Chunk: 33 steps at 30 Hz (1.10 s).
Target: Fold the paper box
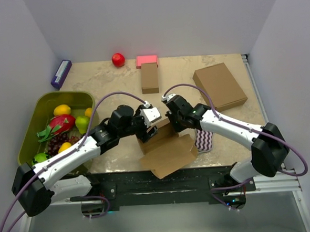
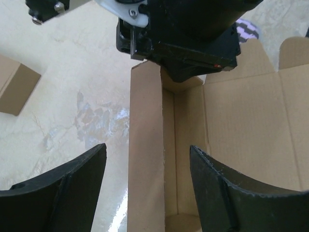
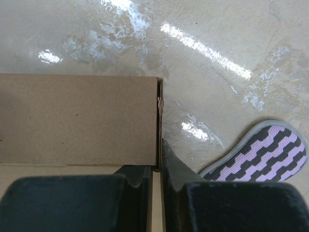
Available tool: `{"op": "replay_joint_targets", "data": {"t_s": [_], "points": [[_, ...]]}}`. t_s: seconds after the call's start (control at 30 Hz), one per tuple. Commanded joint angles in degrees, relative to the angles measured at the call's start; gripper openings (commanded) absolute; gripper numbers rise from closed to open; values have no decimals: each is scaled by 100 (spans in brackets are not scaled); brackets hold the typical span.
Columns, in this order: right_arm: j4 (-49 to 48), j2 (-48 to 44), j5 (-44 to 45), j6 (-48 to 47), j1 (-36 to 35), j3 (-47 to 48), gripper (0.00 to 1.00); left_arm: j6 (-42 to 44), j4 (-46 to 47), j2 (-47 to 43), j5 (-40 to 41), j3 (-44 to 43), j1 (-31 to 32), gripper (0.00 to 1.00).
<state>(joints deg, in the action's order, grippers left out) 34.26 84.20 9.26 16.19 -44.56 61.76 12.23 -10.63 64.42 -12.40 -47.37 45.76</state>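
While standing up walls of the paper box (image 1: 165, 147): right gripper (image 3: 155, 178) jaws pinched narrow on one corner, left gripper (image 2: 147, 164) jaws wide astride a wall. Next, likely close left, fold inward.

Striped pad (image 1: 203, 140) blocks room right of paper box (image 1: 168, 153).

Matt brown cardboard paper box (image 1: 170, 154) on glossy marbled table (image 1: 111, 82).

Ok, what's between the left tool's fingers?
A raised side wall of the brown cardboard paper box, touching neither finger of the left tool; left wrist view shows it.
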Motion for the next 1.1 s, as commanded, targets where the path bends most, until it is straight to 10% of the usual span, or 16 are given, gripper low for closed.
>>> {"op": "replay_joint_targets", "data": {"t_s": [0.0, 0.43, 0.6, 0.83, 1.07], "points": [[178, -71, -389, -221, 70, 311, 0, 78, -26, 114, 616, -44, 47, 75], [81, -159, -565, -247, 246, 293, 0, 8, -255, 598, 449, -132, 65, 64], [63, -106, -592, -221, 254, 337, 2, -45, -211, 694, 502, -123, 100, 41], [99, -185, -767, -2, 561, 390, 38, -308, -246, 1116, 818, -167, 425, 3], [195, -817, -583, 306, 1132, 425, 67, -607, -343, 1406, 1731, -245, 443, 0]]}}
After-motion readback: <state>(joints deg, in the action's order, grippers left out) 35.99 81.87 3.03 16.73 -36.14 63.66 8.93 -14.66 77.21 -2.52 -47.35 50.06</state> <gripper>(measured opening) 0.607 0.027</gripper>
